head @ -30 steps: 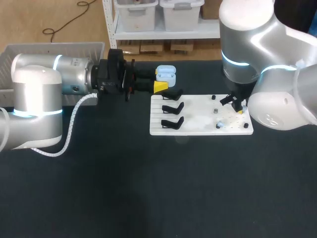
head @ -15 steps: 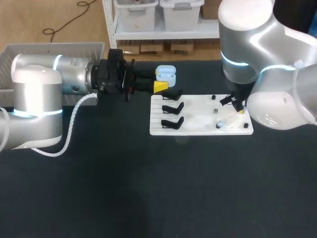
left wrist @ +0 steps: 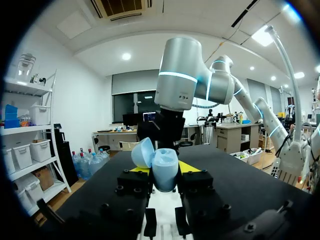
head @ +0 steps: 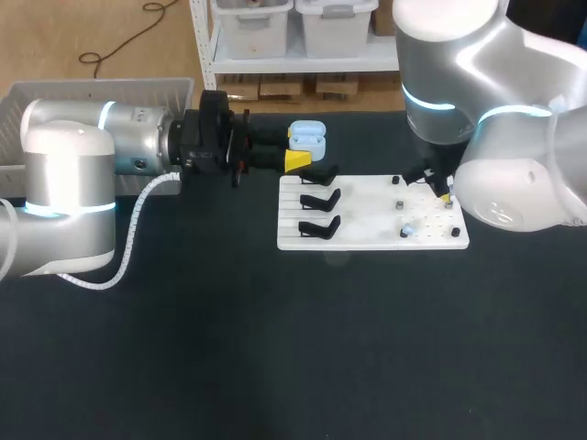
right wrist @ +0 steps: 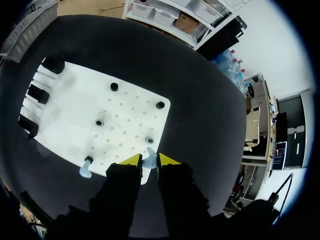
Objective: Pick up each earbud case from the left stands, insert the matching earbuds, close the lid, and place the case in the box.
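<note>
A: Black table (head: 275, 348), white board (head: 367, 225), and the left gripper (left wrist: 165, 170) is clamped on the blue case (left wrist: 159, 167). Fingers on both flanks, lid tipped open, just by the stands (head: 319, 200).

B: Right gripper (right wrist: 148, 161) hangs over the board's edge with a pale earbud (right wrist: 149, 159) pinched between its yellow tips. Thin hold, that!

A: That's the worry. It's tiny and smooth, and I can't tell how much of it the tips have. One jolt on the way across and it could twist or drop.

B: And the case's well is small. Arrive a touch off-angle and the earbud rides up on the rim, or shoves the case round in the left grip.

A: Lid's another trap. It leans right beside the opening, so a sideways approach could clip it.

B: Second earbud (right wrist: 85, 170) sits on the board, off beside the right fingers. Sweep low and it gets knocked away.
</note>
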`<state>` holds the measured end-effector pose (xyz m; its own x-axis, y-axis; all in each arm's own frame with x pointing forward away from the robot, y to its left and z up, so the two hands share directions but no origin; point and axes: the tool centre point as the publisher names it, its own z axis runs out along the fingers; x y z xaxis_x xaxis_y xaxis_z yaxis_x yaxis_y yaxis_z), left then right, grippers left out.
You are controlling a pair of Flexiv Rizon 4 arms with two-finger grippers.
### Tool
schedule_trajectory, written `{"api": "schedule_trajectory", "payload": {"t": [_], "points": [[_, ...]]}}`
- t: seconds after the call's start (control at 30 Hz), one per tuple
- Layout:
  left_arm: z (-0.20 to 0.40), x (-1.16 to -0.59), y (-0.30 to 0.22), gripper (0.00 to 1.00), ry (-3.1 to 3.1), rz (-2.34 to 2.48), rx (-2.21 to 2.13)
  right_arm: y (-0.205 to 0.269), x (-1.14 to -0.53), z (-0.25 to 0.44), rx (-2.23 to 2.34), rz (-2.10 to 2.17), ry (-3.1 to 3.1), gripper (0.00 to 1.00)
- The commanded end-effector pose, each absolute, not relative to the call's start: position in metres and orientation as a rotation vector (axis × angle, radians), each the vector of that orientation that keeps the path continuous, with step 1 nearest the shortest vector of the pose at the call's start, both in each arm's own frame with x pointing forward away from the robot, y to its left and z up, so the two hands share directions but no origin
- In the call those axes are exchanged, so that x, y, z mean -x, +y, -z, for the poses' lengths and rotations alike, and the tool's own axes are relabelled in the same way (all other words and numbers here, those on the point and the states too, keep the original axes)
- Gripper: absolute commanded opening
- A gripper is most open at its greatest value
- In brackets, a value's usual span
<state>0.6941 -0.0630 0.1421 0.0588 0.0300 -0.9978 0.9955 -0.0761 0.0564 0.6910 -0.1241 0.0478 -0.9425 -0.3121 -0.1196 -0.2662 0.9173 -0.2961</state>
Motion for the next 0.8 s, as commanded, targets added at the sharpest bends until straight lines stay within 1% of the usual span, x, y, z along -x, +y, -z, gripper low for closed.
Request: {"api": "schedule_trajectory", "payload": {"t": [0.03,0.3,0.5,0.67,0.8], "points": [[-0.142,-0.692,-0.063,0.0,1.154,1.199,-1.311,-0.115,-0.669,-0.087,0.411,0.418,2.928,0.0],[-0.142,-0.692,-0.063,0.0,1.154,1.199,-1.311,-0.077,-0.647,-0.16,0.261,0.324,2.99,0.0],[-0.142,-0.692,-0.063,0.0,1.154,1.199,-1.311,-0.038,-0.634,-0.196,0.183,0.267,2.961,0.0],[-0.142,-0.692,-0.063,0.0,1.154,1.199,-1.311,-0.006,-0.631,-0.219,0.209,0.281,2.923,0.0],[-0.142,-0.692,-0.063,0.0,1.154,1.199,-1.311,0.011,-0.635,-0.222,0.206,0.268,2.959,0.0]]}}
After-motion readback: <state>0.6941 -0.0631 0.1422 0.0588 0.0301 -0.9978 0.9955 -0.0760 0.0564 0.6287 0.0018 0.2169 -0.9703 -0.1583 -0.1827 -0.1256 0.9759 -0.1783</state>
